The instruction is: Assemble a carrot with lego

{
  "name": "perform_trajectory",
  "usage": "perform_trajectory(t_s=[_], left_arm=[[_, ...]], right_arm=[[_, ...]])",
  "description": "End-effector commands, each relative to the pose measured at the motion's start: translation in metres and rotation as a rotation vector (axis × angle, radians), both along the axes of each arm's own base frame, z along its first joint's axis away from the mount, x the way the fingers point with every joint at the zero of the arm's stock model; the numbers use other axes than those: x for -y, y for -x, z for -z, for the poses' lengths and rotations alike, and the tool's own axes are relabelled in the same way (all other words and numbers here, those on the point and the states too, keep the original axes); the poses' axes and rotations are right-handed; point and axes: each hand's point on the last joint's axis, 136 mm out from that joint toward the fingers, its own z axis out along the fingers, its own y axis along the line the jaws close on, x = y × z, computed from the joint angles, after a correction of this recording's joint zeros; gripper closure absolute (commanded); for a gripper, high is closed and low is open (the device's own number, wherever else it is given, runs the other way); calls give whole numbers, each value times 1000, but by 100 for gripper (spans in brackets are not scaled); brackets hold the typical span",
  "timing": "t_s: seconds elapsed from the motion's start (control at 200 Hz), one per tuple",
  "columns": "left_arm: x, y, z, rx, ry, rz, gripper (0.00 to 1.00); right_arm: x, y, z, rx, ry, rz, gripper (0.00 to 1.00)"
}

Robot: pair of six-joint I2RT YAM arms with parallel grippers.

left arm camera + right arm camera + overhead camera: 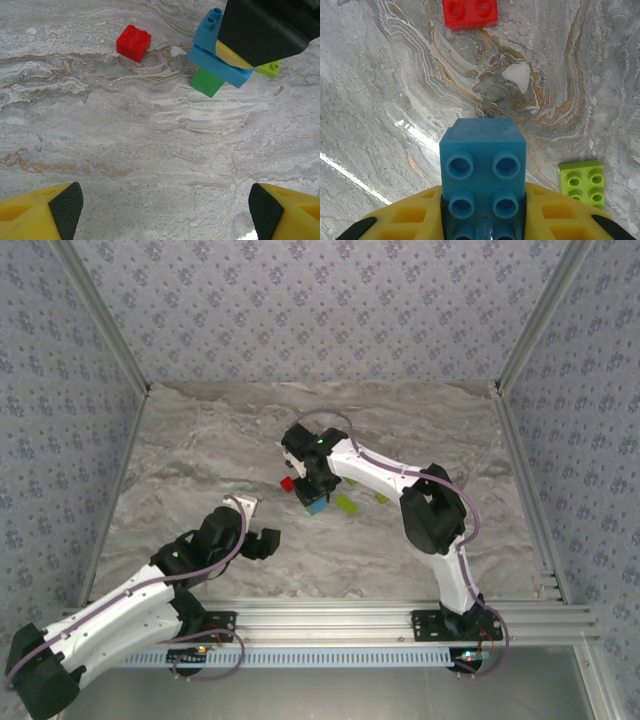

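My right gripper (314, 488) is shut on a partial carrot stack: its yellow fingers (560, 215) clamp a light blue lego brick (482, 165) by the sides. In the left wrist view that stack (220, 57) hangs tilted, two blue bricks above a green brick (207, 81) that sits at or just over the table. A loose red brick (133, 43) lies to the stack's left. It also lies ahead of the right gripper's fingers (470, 12). My left gripper (165, 215) is open over bare table, well short of the bricks.
A lime brick (582, 182) lies flat just right of the held stack, and a second lime piece (381, 498) sits further right. Marble tabletop (200, 460) stretches open to the left and back. Patterned walls and metal rails (520, 490) ring the table.
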Motion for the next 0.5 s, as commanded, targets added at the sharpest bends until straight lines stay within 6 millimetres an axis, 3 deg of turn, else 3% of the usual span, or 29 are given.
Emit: perform_trajectory(t_s=[0.0,0.495], left_arm=[[3,-3,-10,34,6,7,11],[4,-3,-10,34,8,10,11]], right_arm=[[10,14,22,-66,46,1,67],[24,32,35,-108,72,-57,68]])
